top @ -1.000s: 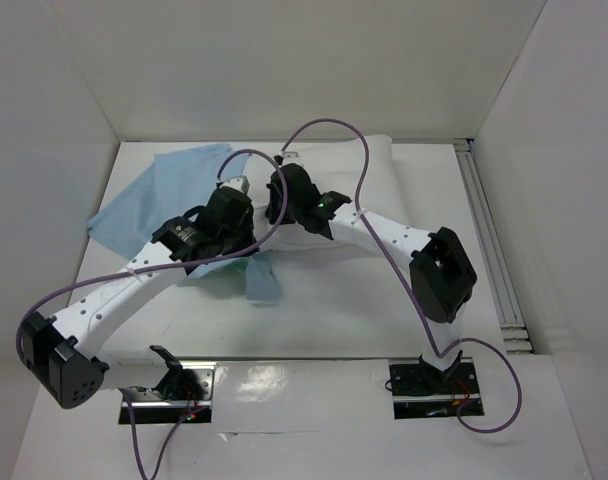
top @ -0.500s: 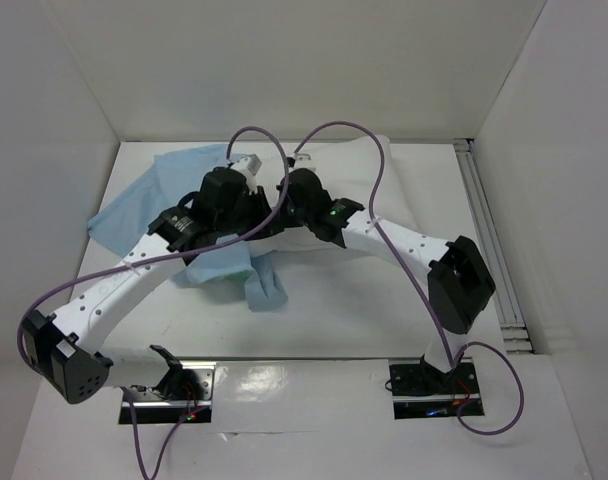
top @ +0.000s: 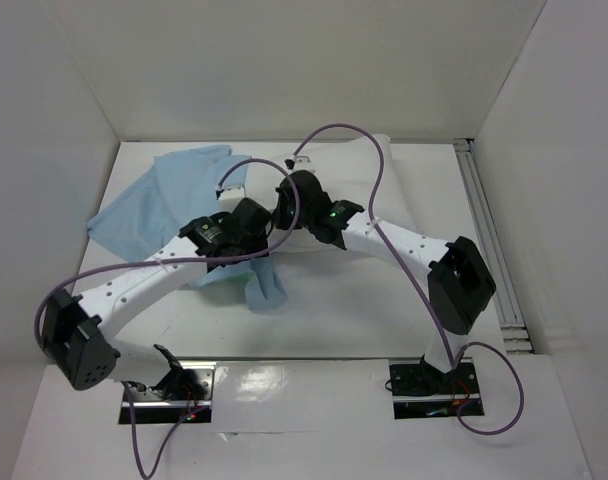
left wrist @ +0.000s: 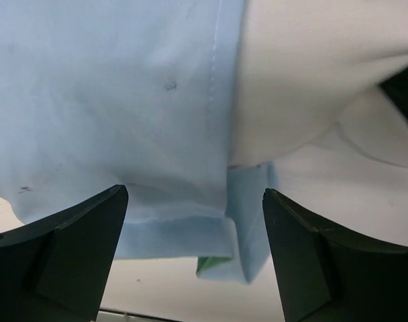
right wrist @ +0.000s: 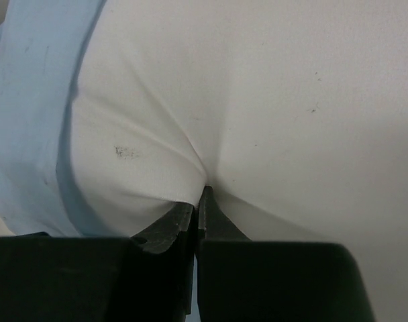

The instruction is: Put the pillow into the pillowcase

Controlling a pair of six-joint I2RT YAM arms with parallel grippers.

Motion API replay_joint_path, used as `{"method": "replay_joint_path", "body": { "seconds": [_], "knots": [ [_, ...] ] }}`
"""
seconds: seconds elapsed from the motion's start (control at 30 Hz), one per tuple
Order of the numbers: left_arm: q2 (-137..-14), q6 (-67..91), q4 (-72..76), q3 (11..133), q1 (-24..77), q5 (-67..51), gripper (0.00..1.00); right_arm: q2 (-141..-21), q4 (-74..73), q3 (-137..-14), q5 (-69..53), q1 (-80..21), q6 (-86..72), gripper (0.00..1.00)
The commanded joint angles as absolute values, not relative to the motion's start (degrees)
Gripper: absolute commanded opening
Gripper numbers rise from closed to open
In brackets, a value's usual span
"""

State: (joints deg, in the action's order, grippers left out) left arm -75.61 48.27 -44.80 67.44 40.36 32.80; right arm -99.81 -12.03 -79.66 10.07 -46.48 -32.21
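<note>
The pillowcase point(top: 174, 190) lies light blue over the table's left, with a folded flap point(top: 264, 290) hanging toward the near side. In the left wrist view the pillowcase point(left wrist: 110, 100) shows its hem and a sliver of green inner face beside the white pillow point(left wrist: 311, 67). My left gripper point(left wrist: 194, 221) stands wide open over that hem, holding nothing. The pillow point(top: 384, 200) fills the back centre and right. My right gripper point(right wrist: 202, 194) is shut on a puckered pinch of the pillow point(right wrist: 258, 100), with the pillowcase point(right wrist: 36, 100) along its left. From above, both gripper heads point(top: 252, 222) point(top: 287, 203) meet at the pillow's left end.
A metal rail point(top: 489, 250) runs along the table's right edge. White walls enclose the back and both sides. Purple cables point(top: 334, 130) loop over the arms. The arm bases point(top: 169, 385) point(top: 429, 380) sit at the near edge.
My left gripper has opened wide and let go of the pillowcase hem, and its head has come down a little. The right gripper stays shut on the pillow.
</note>
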Motion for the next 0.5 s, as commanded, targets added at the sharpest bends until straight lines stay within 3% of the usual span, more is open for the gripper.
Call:
{"method": "replay_joint_path", "body": {
  "seconds": [0.0, 0.13, 0.27, 0.4, 0.43, 0.47],
  "knots": [
    [-79.88, 51.42, -47.81, 69.43, 41.13, 39.54, 0.95, -98.61, -9.05, -83.40, 9.32, -46.93, -33.31, 0.00],
    [-82.00, 53.96, -48.52, 69.96, 41.13, 41.66, 0.84, -98.61, -9.58, -83.41, 9.84, -46.93, -32.70, 0.00],
    [-82.00, 54.57, -49.65, 70.49, 41.13, 43.50, 0.66, -98.61, -10.11, -83.93, 9.84, -46.93, -32.17, 0.00],
    [-82.00, 54.58, -50.27, 71.01, 41.13, 44.03, 0.41, -98.61, -10.11, -83.94, 9.84, -46.93, -32.17, 0.00],
    [-82.00, 54.58, -50.27, 71.02, 41.13, 44.03, 0.28, -98.61, -10.11, -83.94, 9.84, -46.93, -32.17, 0.00],
    [-82.00, 53.97, -50.27, 71.02, 41.13, 44.03, 0.22, -98.61, -10.11, -83.94, 9.84, -46.93, -32.17, 0.00]
  ]
}}
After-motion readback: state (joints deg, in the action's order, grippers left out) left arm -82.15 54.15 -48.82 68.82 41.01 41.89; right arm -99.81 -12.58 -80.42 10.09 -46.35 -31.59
